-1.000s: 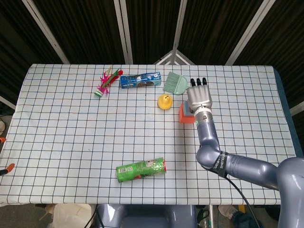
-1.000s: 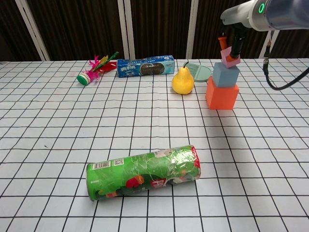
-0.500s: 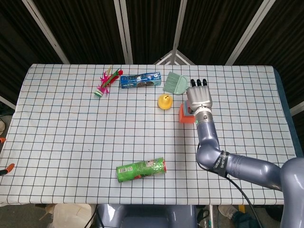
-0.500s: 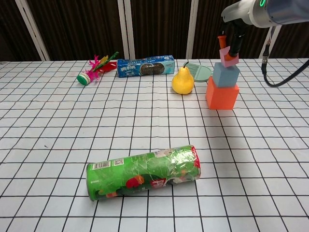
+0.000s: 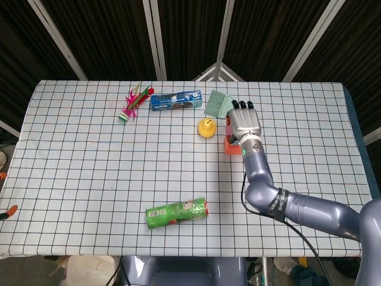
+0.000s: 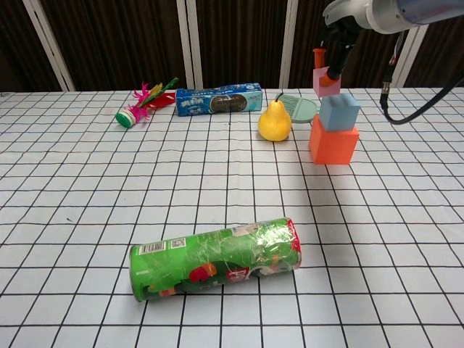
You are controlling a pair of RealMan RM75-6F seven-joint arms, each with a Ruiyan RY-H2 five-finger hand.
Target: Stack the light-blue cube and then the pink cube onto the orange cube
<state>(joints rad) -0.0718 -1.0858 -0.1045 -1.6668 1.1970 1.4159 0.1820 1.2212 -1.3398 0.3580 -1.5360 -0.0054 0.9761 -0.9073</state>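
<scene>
Holding the pink cube (image 6: 323, 81) pinched in its dark fingers (image 6: 338, 51), the right hand (image 5: 244, 123) hangs in the air at the upper left of the stack, cube clear of everything below. Light-blue cube (image 6: 339, 112) sits on the orange cube (image 6: 333, 143), turned a bit off square, its top face bare and open. Orange cube rests flat on the checked table (image 5: 89, 167), toward the far right part, well in from the right edge. Pear (image 6: 275, 120) stands just left of the stack, green brush (image 6: 299, 107) behind it, so the left side is tight; open cloth lies to the right and front. Biscuit pack (image 6: 219, 98) and shuttlecock (image 6: 142, 103) lie along the far edge, green can (image 6: 216, 258) lies on its side near the front, well apart. Left hand's fingertips just seen at the left edge.
</scene>
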